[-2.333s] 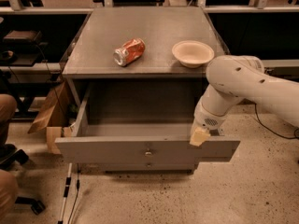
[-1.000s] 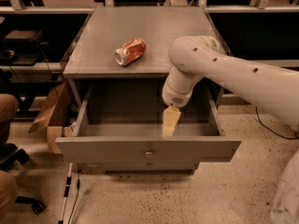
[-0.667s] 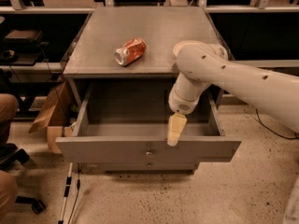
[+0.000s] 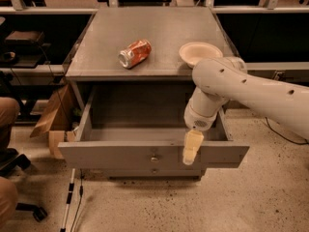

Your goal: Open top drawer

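The top drawer is a wide grey box pulled far out of the grey cabinet. Its flat front panel has a small round knob at the centre. The inside of the drawer looks empty. My gripper hangs from the white arm over the right part of the drawer's front edge, to the right of the knob and apart from it. It holds nothing that I can see.
A crushed orange soda can and a white bowl sit on the cabinet top. A cardboard box stands to the left of the cabinet. A person's leg and a chair base are at far left.
The arm swung left over the open drawer, then back right and toward the front. The gripper now hangs over the front panel's right part. The drawer has stayed open.
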{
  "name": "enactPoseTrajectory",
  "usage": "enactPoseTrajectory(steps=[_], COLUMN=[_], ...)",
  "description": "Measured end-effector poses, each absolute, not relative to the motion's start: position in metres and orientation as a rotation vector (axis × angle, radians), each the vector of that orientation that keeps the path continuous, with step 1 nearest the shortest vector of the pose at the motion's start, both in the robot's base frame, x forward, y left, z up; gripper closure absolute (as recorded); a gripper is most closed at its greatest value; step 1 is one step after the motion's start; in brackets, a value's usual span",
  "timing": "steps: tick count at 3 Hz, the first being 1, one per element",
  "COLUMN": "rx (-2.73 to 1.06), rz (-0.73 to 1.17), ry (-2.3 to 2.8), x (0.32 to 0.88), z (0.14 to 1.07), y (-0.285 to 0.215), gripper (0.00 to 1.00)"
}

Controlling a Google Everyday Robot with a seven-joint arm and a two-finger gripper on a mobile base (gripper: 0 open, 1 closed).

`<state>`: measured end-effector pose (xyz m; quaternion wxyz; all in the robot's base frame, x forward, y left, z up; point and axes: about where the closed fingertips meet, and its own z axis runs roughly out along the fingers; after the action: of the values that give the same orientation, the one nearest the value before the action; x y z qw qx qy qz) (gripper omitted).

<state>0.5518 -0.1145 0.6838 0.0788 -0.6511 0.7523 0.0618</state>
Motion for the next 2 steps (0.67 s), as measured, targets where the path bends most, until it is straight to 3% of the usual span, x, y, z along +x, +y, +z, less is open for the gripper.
enactPoseTrajectory(steps=[2], rx=[-2.032], rz=[0.205], ry=[2.239], x=[0.501], z=[0.668], y=[-0.134], gripper=[0.00])
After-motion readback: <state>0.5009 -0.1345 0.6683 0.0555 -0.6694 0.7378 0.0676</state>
